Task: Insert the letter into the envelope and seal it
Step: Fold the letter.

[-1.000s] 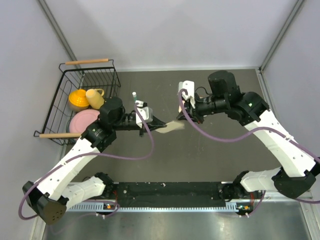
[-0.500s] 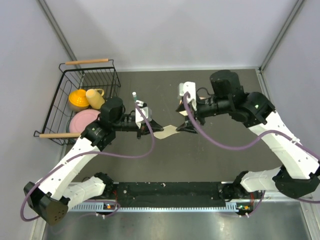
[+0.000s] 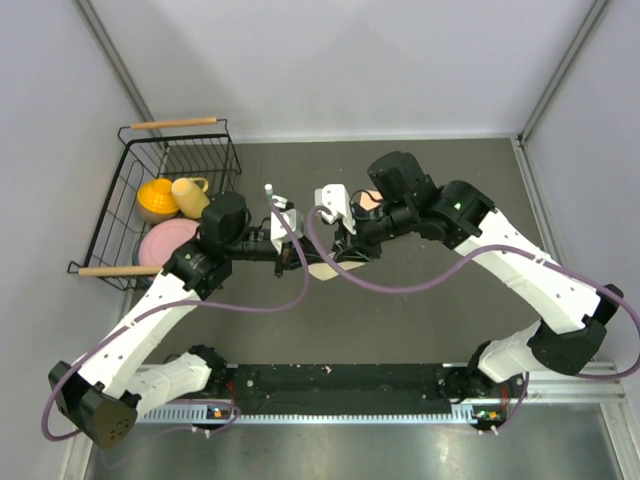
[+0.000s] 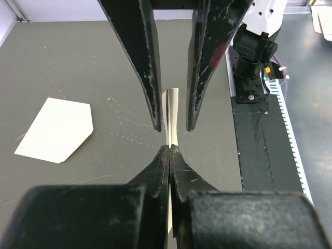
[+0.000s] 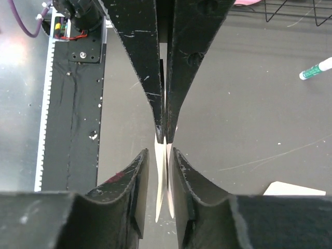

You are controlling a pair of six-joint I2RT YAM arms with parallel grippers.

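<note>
Watching the feeds, I am seeing the left gripper (image 4: 170,150) pinching the letter (image 4: 171,106) with its jaws fully closed on the paper's near edge. The cream sheet is standing on edge above the table (image 4: 78,46) rather than lying flat. Pointing in from 3 o'clock in the overhead view, the right gripper (image 5: 160,154) is facing the left one tip to tip. Its jaws are sitting partly open, one finger on each side of the letter with a thin gap showing on both sides, so it is gripping nothing. From the right wrist I am making out two thin leaves of the paper splaying apart between those fingers. The envelope (image 4: 54,129) is lying flat on the table, apart from both grippers, at about 1 o'clock from where they are meeting. A marker pen (image 5: 315,68) is sitting at roughly 11 o'clock from that spot. A wire basket (image 3: 200,150) holding crockery is standing at the table's 9 o'clock edge.
</note>
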